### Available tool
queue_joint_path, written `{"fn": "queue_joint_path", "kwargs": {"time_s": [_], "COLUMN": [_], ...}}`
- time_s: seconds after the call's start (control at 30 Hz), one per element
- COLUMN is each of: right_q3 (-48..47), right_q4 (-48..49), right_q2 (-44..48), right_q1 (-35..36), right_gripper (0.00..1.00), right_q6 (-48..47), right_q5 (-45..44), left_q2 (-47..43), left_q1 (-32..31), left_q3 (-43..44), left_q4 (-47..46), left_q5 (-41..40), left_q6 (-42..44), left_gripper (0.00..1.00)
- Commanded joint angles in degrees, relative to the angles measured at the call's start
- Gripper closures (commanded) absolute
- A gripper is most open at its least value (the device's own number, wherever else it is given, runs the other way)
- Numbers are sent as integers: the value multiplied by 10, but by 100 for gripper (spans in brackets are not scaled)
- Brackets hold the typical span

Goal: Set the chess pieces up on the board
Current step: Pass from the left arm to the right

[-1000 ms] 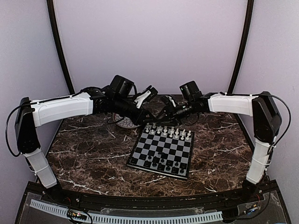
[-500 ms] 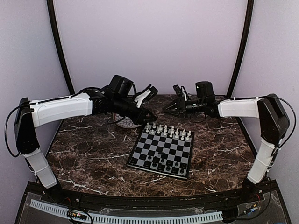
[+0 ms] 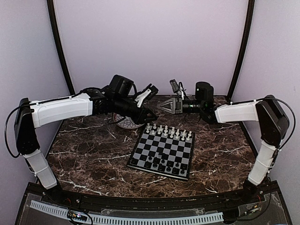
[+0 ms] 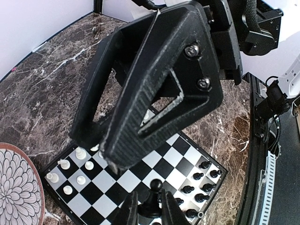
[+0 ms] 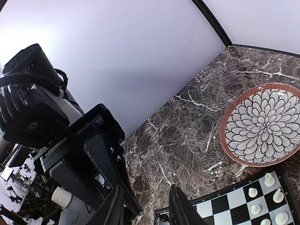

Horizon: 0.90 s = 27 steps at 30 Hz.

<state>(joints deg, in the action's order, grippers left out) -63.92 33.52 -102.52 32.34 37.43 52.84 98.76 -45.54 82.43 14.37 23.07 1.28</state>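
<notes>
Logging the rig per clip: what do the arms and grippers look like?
Both the left arm and right arm have white shells, black joints and black cables looping alongside. The left gripper and right gripper are black ribbed plastic; the right one's fingers are hollow triangular frames with silver screws.

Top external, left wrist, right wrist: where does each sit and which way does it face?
Top external: above and behind, looking down at the board; left arm and right arm show.
Left wrist: looks down over the board; left claw grips a black piece, right claw looms ahead.
Right wrist: looks past the open right claw toward the plate and left arm.
Shared: both wrist views catch plate and white pieces.
</notes>
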Motion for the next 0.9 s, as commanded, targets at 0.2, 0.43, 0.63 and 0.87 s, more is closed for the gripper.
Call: {"fn": "queue_joint_path", "kwargs": {"time_s": [0.2,0.43,0.63,0.87], "right_q3": [39,44,55,50], "right_q4": [52,71,106,43], "right_q2": [18,22,23,40], "right_q1": [10,18,19,-20], "right_gripper": [66,64,68,70], "right_q6": [-1,478,502,449], "right_q5": [-262,165,163,122], "left_q2": [-22,-18,-15,-39], "left_q1": [-1,-1,-2,-2], "left_q3": [10,9,10,-4], "left_q4": [-30,-38,-43,-35], "left_q5": [-22,-22,-18,-14], "left_q6": [8,7,8,1], "left_gripper": [81,81,81,81]}}
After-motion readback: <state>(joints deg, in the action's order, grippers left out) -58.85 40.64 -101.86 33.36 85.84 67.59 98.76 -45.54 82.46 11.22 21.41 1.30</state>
